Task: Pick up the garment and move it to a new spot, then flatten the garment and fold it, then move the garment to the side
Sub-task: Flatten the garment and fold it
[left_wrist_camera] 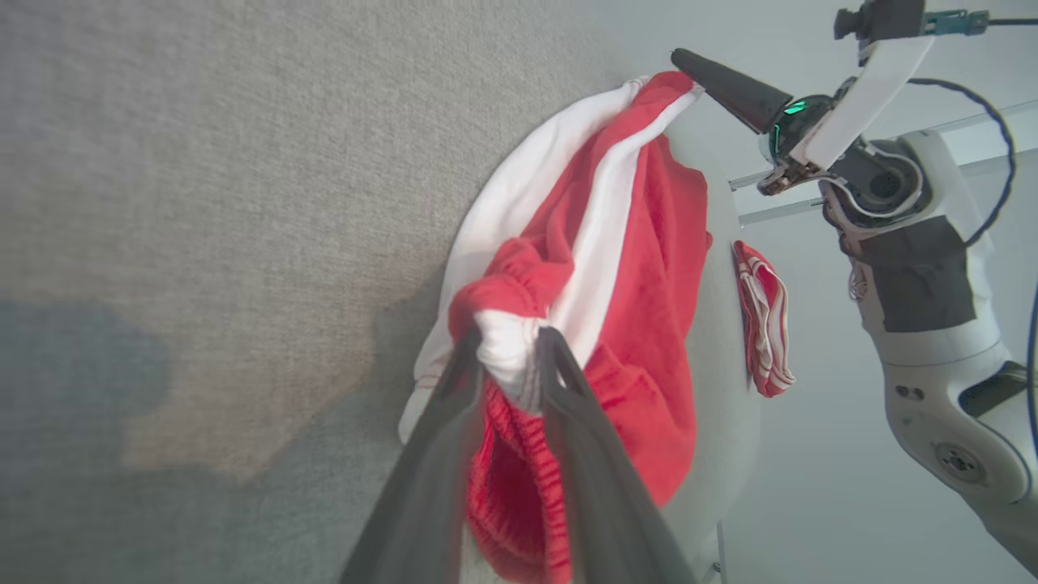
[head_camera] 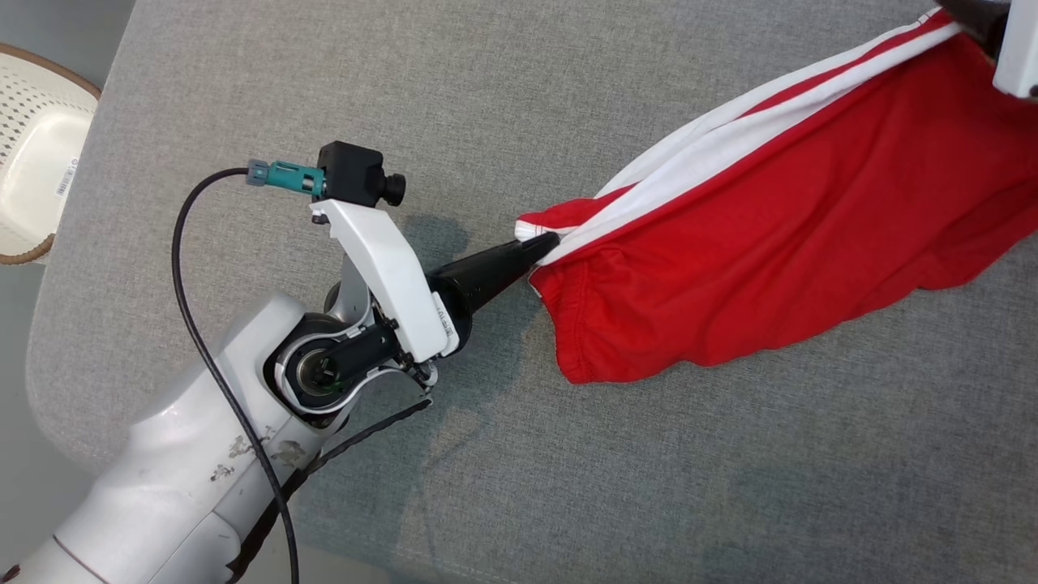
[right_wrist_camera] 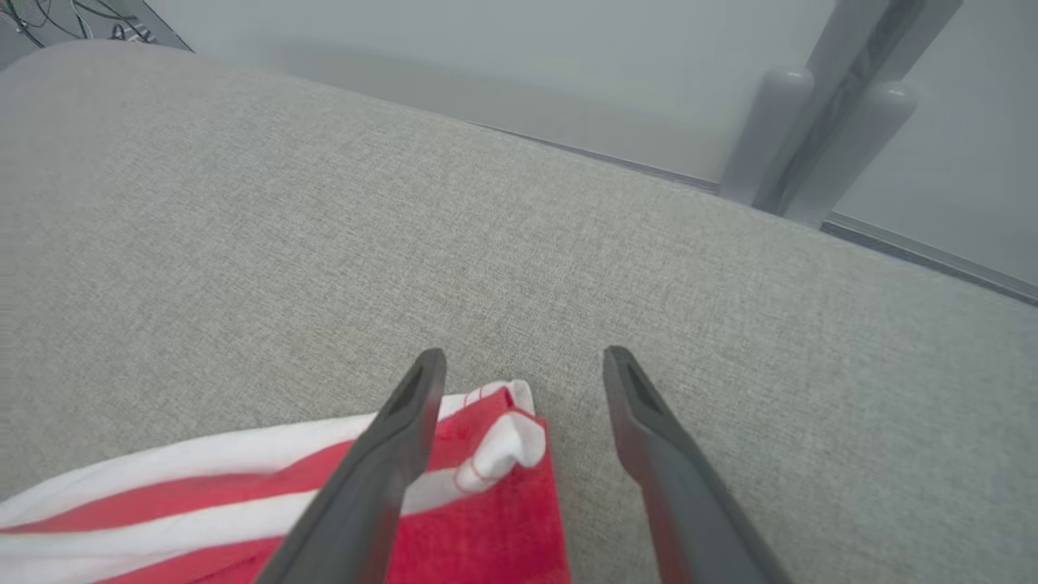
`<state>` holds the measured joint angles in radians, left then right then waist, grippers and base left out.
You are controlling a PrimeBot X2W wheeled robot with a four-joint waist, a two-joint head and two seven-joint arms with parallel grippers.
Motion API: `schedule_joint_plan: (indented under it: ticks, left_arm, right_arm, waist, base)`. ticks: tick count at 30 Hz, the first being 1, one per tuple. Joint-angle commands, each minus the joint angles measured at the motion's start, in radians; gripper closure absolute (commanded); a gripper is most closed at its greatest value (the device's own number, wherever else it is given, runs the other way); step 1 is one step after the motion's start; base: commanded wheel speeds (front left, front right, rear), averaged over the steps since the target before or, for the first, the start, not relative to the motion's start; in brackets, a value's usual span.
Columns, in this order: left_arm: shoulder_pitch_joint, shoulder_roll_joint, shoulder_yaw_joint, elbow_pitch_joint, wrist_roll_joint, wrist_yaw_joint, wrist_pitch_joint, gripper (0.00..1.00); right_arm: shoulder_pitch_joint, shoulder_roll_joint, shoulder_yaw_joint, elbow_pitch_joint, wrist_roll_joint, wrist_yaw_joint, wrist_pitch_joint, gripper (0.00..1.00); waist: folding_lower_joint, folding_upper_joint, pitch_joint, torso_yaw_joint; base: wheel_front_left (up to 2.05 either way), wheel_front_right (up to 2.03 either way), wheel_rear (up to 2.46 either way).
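Red garment [head_camera: 770, 243] stretched on grey table [head_camera: 616, 487], spanning both jaws. Left jaws narrow, pinching waistband corner. Right jaws wide, far corner loose between them. Likely flatten step; next needs left release, smoothing, then fold.

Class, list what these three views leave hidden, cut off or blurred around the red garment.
- Right gripper: head view's top right corner cuts it off.
- Garment: head view's right edge crops it; folds hide its shape.
- Left gripper: blurred fingers in its wrist view partly cover the waistband.
- Basket: cropped by head view's left edge.
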<state>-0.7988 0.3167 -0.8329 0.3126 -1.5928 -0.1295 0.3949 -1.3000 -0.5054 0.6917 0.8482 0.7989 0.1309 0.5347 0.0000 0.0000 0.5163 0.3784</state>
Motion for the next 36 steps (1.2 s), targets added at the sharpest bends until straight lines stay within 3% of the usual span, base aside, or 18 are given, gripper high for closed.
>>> schedule_joint_plan:
  ticks: [1,2,14,22,27,30,33,36]
  left_arm:
    - [-0.016,-0.002,0.01,0.011,0.009,-0.002,-0.009,0.28]
    - [-0.017,-0.003,0.015,0.019,0.013,-0.002,-0.016,0.0]
    - [-0.031,-0.042,0.062,0.16,0.05,-0.001,-0.156,0.0]
    - [0.005,-0.024,0.09,0.207,0.157,-0.001,-0.402,0.0]
    - [0.042,-0.006,0.081,0.248,0.276,-0.001,-0.601,0.0]
    - [0.066,-0.009,0.108,0.275,0.348,0.005,-0.651,0.0]
    - [0.099,-0.008,0.207,0.253,0.472,0.033,-0.659,0.0]
    - [0.201,-0.048,0.353,0.18,0.631,0.073,-0.659,0.0]
  right_arm:
    - [-0.012,-0.002,0.001,0.004,-0.008,-0.001,-0.049,0.0]
    - [-0.013,-0.001,0.008,0.002,-0.012,-0.001,-0.071,0.0]
    - [-0.002,0.006,0.015,0.092,-0.057,-0.001,-0.373,0.0]
    - [0.095,0.034,0.014,0.133,-0.056,-0.001,-0.584,0.0]
    - [0.189,0.044,0.009,0.147,-0.07,-0.001,-0.731,0.0]
    - [0.24,0.041,-0.009,0.146,-0.092,-0.001,-0.782,0.0]
    - [0.295,0.035,-0.056,0.127,-0.126,-0.001,-0.8,0.0]
    - [0.362,0.028,-0.164,0.036,-0.195,-0.001,-0.801,0.0]
  waist:
    - [0.0,0.0,0.001,-0.001]
    - [0.0,0.0,0.001,-0.002]
    - [0.0,0.0,-0.033,-0.023]
    - [0.0,0.0,-0.119,-0.075]
    - [0.0,0.0,-0.194,-0.124]
    - [0.0,0.0,-0.233,-0.154]
    - [0.0,0.0,-0.265,-0.178]
    - [0.0,0.0,-0.286,-0.201]
  base:
    - [0.0,0.0,0.0]
    - [0.0,0.0,0.0]
    - [0.0,0.0,0.0]
    - [0.0,0.0,0.0]
    - [0.0,0.0,0.0]
    - [0.0,0.0,0.0]
    - [0.0,0.0,0.0]
    - [0.0,0.0,0.0]
